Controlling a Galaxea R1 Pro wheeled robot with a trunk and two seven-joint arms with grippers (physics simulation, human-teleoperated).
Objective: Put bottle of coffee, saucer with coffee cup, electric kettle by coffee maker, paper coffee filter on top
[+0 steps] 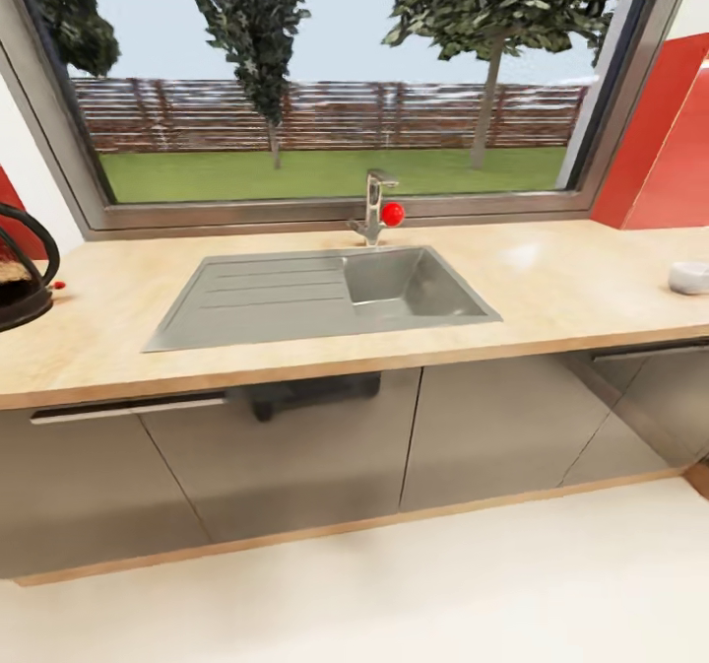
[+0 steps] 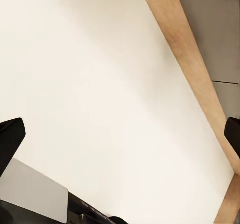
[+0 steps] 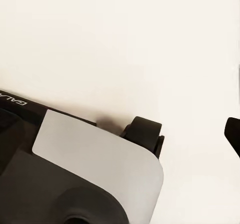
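The kitchen countertop (image 1: 551, 289) runs across the head view, light beige above dark grey cabinet fronts. The electric kettle (image 1: 20, 284) stands on it at the far left, cut by the frame, showing its black loop handle and a small red dot. At the far right edge a small white rounded thing (image 1: 689, 277) sits on the counter; cup or saucer, I cannot tell. The coffee maker, bottle of coffee, paper coffee filter and kitchen shelf are out of view. My left gripper (image 2: 121, 139) hangs open over the floor. My right gripper (image 3: 121, 134) is open above my own base.
A grey sink (image 1: 325, 294) with drainboard is set into the counter's middle, with a tap and red knob (image 1: 392, 214) behind it, under a wide window. Red panels (image 1: 660, 141) rise at the right. A wooden plinth (image 2: 195, 69) borders the pale floor (image 1: 443, 594).
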